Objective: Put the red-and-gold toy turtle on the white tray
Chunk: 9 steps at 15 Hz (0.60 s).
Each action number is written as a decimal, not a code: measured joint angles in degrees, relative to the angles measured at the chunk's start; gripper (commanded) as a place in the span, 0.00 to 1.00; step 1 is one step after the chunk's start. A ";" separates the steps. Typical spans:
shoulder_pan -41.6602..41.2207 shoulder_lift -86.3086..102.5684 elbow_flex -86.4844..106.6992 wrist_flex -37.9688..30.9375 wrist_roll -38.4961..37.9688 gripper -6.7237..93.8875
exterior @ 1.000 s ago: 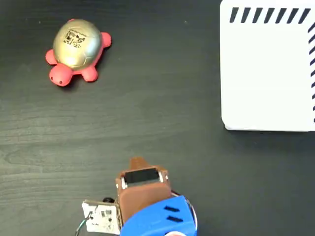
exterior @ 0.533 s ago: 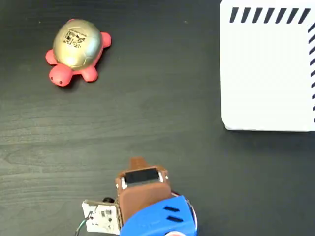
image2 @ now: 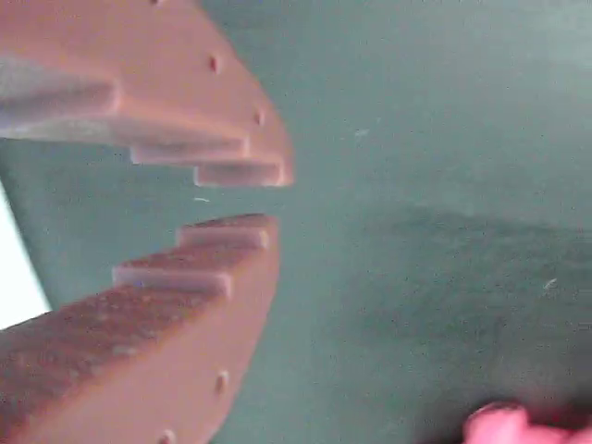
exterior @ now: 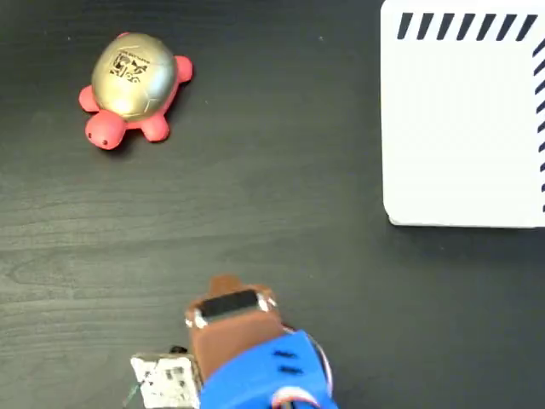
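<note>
Gold-shelled red-and-gold toy turtle (exterior: 132,89), coral head and feet, black shell mark; claw (image2: 242,196) narrowly parted, empty.

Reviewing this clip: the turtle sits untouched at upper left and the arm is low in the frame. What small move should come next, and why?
Probably swing up and left toward the turtle. In the fixed view it lies on the dark table, far from the gripper and the tray. In the wrist view the jaws stand slightly apart with nothing between them, and only a pink edge shows at the bottom right corner.
</note>
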 measured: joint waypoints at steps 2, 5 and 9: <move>0.26 -11.69 -5.01 -5.01 -3.43 0.07; 0.35 -31.29 -22.68 -5.01 -10.72 0.07; 1.41 -58.97 -51.94 2.37 -21.01 0.07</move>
